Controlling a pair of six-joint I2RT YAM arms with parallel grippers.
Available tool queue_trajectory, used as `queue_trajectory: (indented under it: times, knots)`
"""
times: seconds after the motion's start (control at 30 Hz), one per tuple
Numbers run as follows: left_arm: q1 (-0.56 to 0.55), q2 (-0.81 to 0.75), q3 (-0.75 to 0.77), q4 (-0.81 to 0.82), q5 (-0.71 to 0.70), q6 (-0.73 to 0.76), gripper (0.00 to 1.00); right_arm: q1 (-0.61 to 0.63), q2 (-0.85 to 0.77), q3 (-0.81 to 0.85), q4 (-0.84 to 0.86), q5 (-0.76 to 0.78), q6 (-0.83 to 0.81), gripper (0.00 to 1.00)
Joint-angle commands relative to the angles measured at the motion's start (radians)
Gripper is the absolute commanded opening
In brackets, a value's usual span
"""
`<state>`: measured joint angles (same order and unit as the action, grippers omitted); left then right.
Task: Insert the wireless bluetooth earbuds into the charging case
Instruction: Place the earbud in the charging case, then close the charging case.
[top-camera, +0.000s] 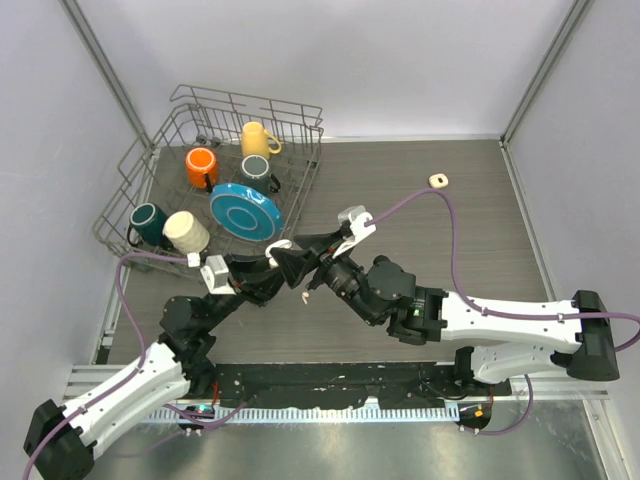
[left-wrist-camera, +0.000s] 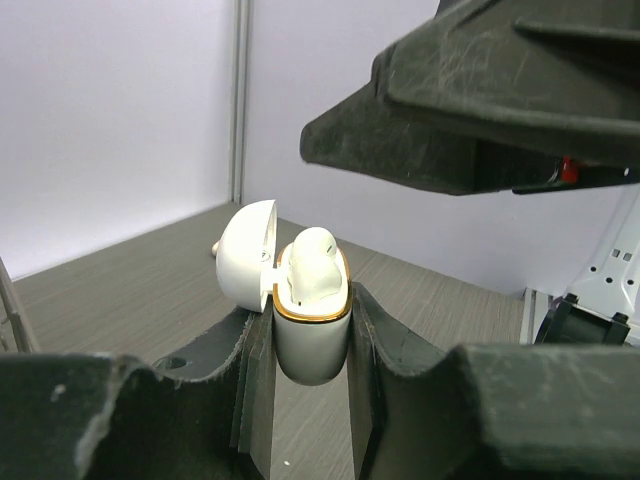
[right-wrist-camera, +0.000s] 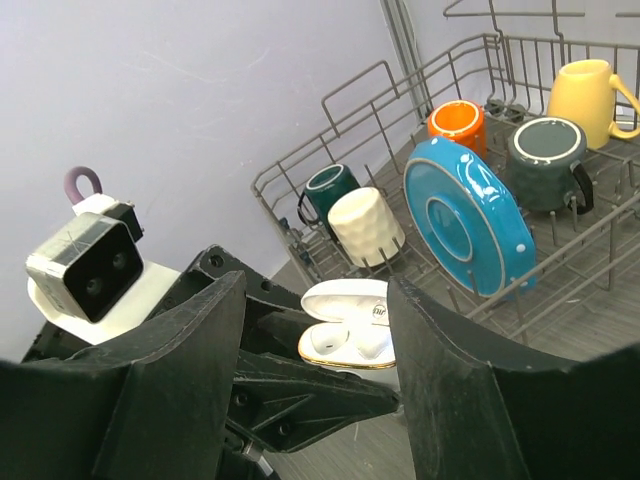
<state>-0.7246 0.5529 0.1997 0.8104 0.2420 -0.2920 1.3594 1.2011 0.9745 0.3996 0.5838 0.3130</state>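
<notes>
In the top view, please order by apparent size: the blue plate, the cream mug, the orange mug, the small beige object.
Largest: blue plate.
Next: cream mug and orange mug, which look alike, so unranked.
Smallest: small beige object.

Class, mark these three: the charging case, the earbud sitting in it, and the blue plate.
charging case (left-wrist-camera: 312, 350): left wrist view, lower body.
earbud (left-wrist-camera: 314, 262): left wrist view, rounded head.
blue plate (right-wrist-camera: 462, 215): right wrist view, centre of face.

The white, gold-rimmed charging case (left-wrist-camera: 310, 350) stands upright, pinched in the left gripper (left-wrist-camera: 310, 318) above the middle of the table (top-camera: 480, 250). Its lid (left-wrist-camera: 245, 255) is hinged open, and one white earbud (left-wrist-camera: 312, 268) pokes up from it.
</notes>
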Motion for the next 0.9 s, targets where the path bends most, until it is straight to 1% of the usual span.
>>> queue_trajectory:
  times: [0.0,0.13,0.17,0.2,0.23,0.27,0.3,0.33,0.4,0.43,0.47,0.53,0.6,0.63,0.67,0.7,0.73,0.8,0.83,0.87]
  knots:
    - [0.001,-0.015,0.015,0.024,-0.017,0.001,0.00,0.003,-0.069,0.030,0.058,-0.009,-0.014,0.64]
    - [-0.001,-0.019,0.017,0.013,-0.020,0.001,0.00,0.003,-0.116,0.027,0.010,0.019,0.012,0.64]
    - [-0.001,-0.022,0.018,0.007,-0.018,-0.001,0.00,0.003,-0.127,0.026,-0.023,0.036,0.018,0.66]
    - [-0.001,-0.024,0.024,0.001,-0.018,-0.001,0.00,0.001,-0.146,0.029,-0.044,0.054,0.024,0.71]
    - [0.001,-0.030,0.026,-0.011,-0.020,-0.001,0.00,0.001,-0.152,0.030,-0.066,0.107,0.029,0.72]
    - [0.001,-0.031,0.027,-0.017,-0.021,0.002,0.00,0.000,-0.158,0.044,-0.121,0.134,0.034,0.74]
    - [-0.001,-0.034,0.032,-0.022,-0.020,0.004,0.00,0.000,-0.164,0.053,-0.155,0.167,0.038,0.78]
    - [0.001,-0.039,0.032,-0.027,-0.018,0.004,0.00,-0.003,-0.166,0.079,-0.242,0.216,0.044,0.79]
    - [0.001,-0.045,0.038,-0.036,-0.012,0.010,0.00,-0.013,-0.169,0.101,-0.326,0.243,0.070,0.81]
    - [0.001,-0.051,0.040,-0.042,-0.010,0.011,0.00,-0.016,-0.176,0.119,-0.396,0.278,0.084,0.82]
    - [0.001,-0.054,0.046,-0.048,-0.007,0.013,0.00,-0.020,-0.181,0.127,-0.460,0.290,0.134,0.83]
    - [0.001,-0.062,0.052,-0.063,-0.004,0.017,0.00,-0.026,-0.202,0.139,-0.574,0.300,0.184,0.83]
    - [0.001,-0.070,0.059,-0.076,-0.012,0.017,0.00,-0.043,-0.213,0.150,-0.664,0.321,0.300,0.84]
    - [-0.001,-0.071,0.064,-0.080,-0.009,0.017,0.00,-0.054,-0.221,0.164,-0.759,0.323,0.336,0.84]
    - [0.001,-0.079,0.073,-0.086,-0.001,0.017,0.00,-0.060,-0.230,0.171,-0.800,0.308,0.363,0.84]
    - [-0.001,-0.085,0.078,-0.097,0.015,0.016,0.00,-0.083,-0.232,0.181,-0.842,0.295,0.427,0.85]
    - [0.001,-0.091,0.081,-0.103,0.022,0.010,0.00,-0.094,-0.235,0.206,-0.939,0.283,0.461,0.84]
    - [-0.001,-0.114,0.081,-0.115,0.022,0.004,0.00,-0.138,-0.235,0.223,-1.022,0.216,0.546,0.85]
    - [0.001,-0.123,0.081,-0.125,0.022,-0.001,0.00,-0.150,-0.236,0.228,-1.077,0.180,0.564,0.85]
    - [0.001,-0.133,0.081,-0.132,0.023,0.002,0.00,-0.166,-0.244,0.224,-1.094,0.150,0.575,0.86]
